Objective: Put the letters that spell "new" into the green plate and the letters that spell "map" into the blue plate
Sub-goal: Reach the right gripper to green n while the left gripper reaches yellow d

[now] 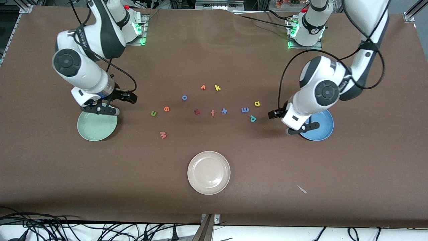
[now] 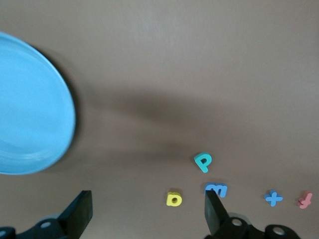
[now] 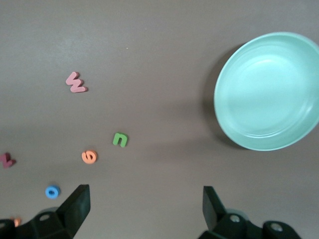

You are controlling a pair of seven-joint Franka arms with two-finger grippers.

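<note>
Teal "p" (image 2: 203, 162) beside left tool (image 2: 148, 211)

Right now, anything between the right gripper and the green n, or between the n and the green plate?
Nothing visible. The right gripper hangs open over the green plate's rim. Bare table lies between the plate and the n. The orange e sits beside the n toward the left arm's end, and the w lies nearer the camera, both off that line.

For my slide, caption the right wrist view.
Open right gripper over the table near the green plate, with "n", "e", "w".
</note>
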